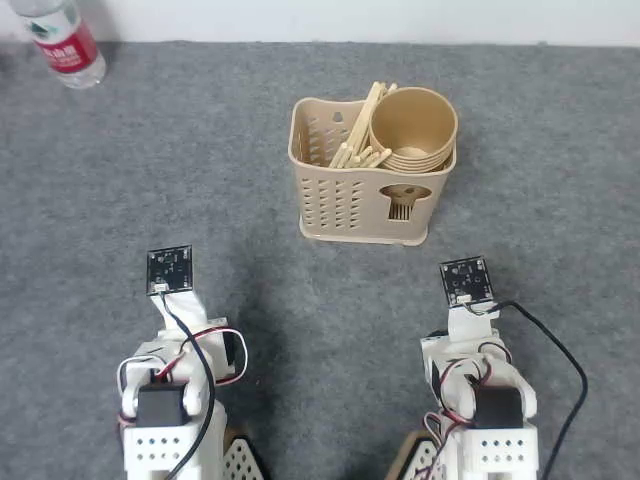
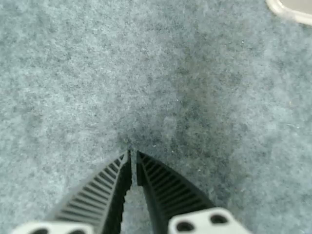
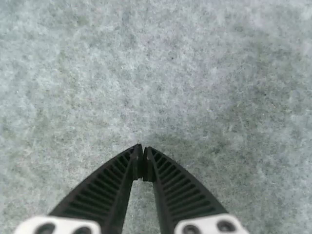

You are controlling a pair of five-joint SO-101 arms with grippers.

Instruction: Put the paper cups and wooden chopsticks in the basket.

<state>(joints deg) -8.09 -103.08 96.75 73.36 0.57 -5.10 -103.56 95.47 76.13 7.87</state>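
On the grey mat (image 1: 200, 150), an arm (image 1: 172, 385) at lower left and an arm (image 1: 478, 385) at lower right sit folded back, a resting pose I judge, since the job looks done. The basket (image 1: 345, 205) at upper centre holds the stacked paper cups (image 1: 412, 125), with the wooden chopsticks (image 1: 362, 122) leaning beside them (propped against the cups). The left gripper (image 2: 132, 156) and right gripper (image 3: 142, 151) have their fingers pressed together on nothing, just above the mat.
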